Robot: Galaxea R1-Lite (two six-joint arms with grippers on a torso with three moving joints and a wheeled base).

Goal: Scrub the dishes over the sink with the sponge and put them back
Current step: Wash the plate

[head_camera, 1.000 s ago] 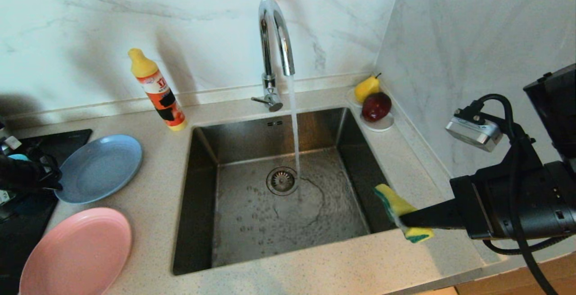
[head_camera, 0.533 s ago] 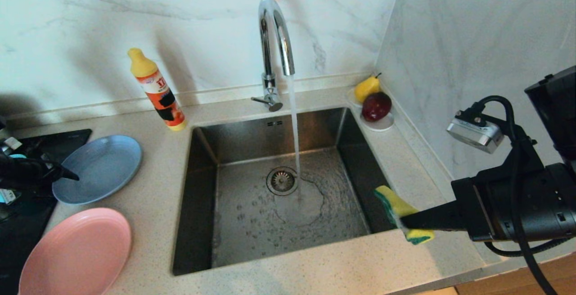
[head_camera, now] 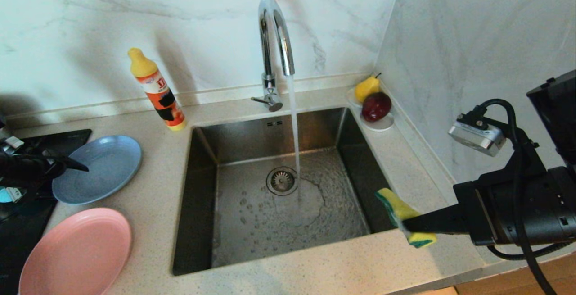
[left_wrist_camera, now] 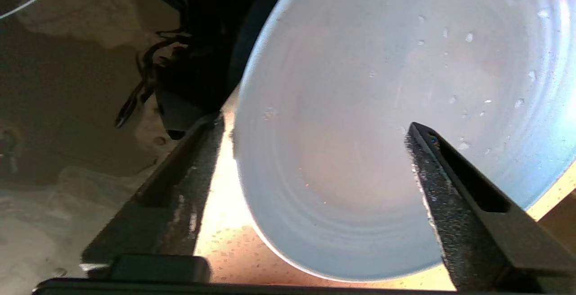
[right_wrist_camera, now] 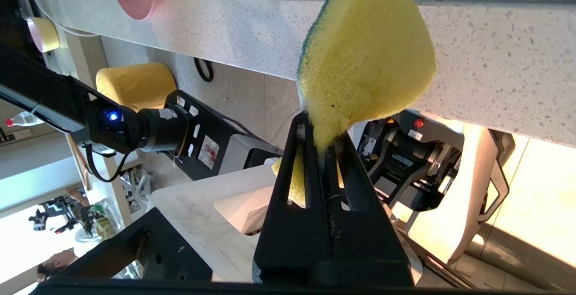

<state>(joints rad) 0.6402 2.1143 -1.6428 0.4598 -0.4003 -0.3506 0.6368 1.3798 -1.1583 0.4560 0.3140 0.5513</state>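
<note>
- Yellow sponge (head_camera: 406,218) with its green scouring side sits clamped in the right end effector (head_camera: 411,225) at the lower right of the head view, over the sink (head_camera: 204,160) rim.
- Right wrist view alone shows both fingers pinched tight on the sponge's narrow end.
- Light-blue plate (head_camera: 100,167) lies flat on the worktop (head_camera: 157,205) at mid left; the pink plate (head_camera: 76,254) is at lower left.
- Left end effector (head_camera: 67,169) is at the blue plate's left rim.
- Left wrist view shows its fingers (left_wrist_camera: 454,205) spread apart, gripping nothing, with droplets on the plate.
</note>
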